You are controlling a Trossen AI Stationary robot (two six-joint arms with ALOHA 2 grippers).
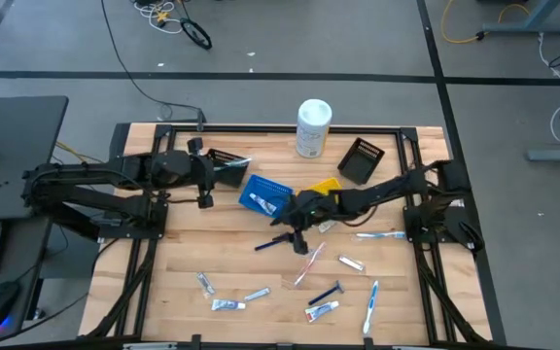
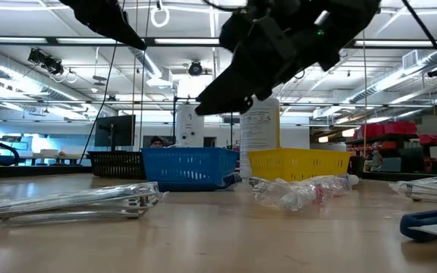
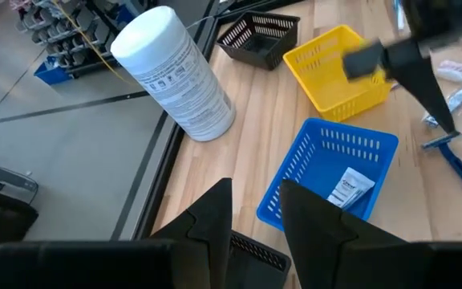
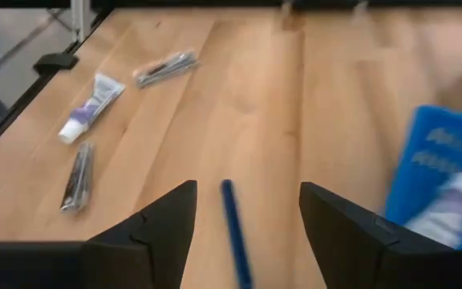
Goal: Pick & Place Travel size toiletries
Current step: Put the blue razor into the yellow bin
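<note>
The toiletries lie scattered on the wooden table's near half: small white tubes [image 1: 227, 305] [image 4: 91, 108], wrapped nail clippers, blue razors and pale toothbrushes [image 1: 370, 306] [image 2: 74, 201]. One white tube [image 3: 347, 189] lies inside the blue bin [image 1: 265, 194]. My right gripper [image 1: 288, 233] [image 4: 243, 217] hangs open above a slim blue-handled item [image 1: 270, 243] [image 4: 235, 225], which lies flat on the table and shows between the fingers. It stays clear of the tabletop in the low view [image 2: 211, 98]. My left gripper [image 1: 244, 167] [image 3: 255, 217] is open, just left of the blue bin [image 3: 331, 172].
A yellow bin [image 1: 324, 187] [image 3: 339, 68], a black bin [image 1: 361, 160] [image 3: 259, 36] and a large white canister [image 1: 312, 126] [image 3: 175, 72] stand on the far half. A black frame [image 1: 261, 127] borders the table. Bare wood [image 1: 202, 238] shows left of centre.
</note>
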